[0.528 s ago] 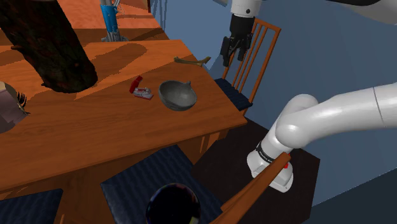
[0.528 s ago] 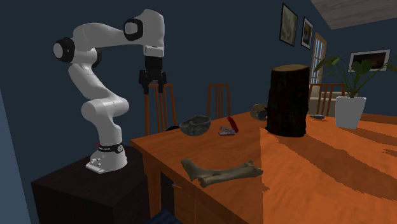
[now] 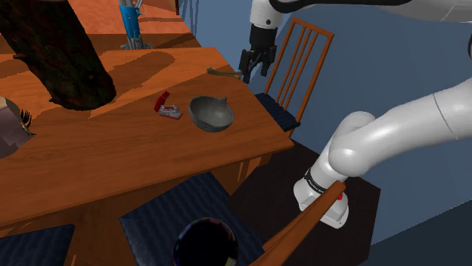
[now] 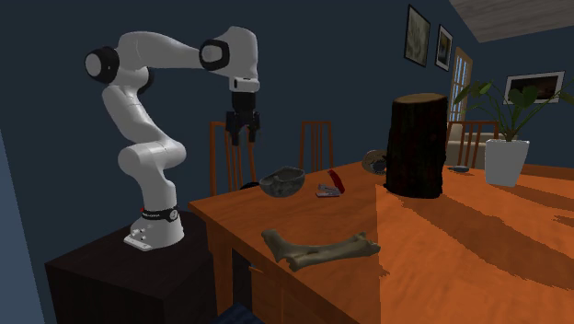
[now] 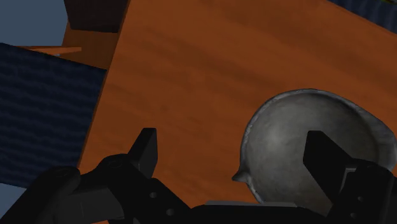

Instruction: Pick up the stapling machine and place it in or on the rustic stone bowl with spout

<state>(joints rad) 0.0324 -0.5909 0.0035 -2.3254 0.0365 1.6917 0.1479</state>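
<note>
The stapler is small, red and grey, and lies on the wooden table just to the shoulder view's left of the grey stone bowl with a spout. My gripper hangs open and empty above the table's far corner, up and to the right of the bowl. In the second exterior view the gripper is high above the bowl, with the stapler beyond it. In the wrist view the bowl lies under my right finger; the gripper stands wide apart.
A bone lies on the table near the gripper. A dark log stands at the back left, and a blue object behind it. A wooden chair stands by the table's corner. A potted plant is farther off.
The arm has swung toward the table: the gripper moved left and slightly down in the shoulder view, now over the table's corner. Fingers remain open. Stapler and bowl have not moved.
</note>
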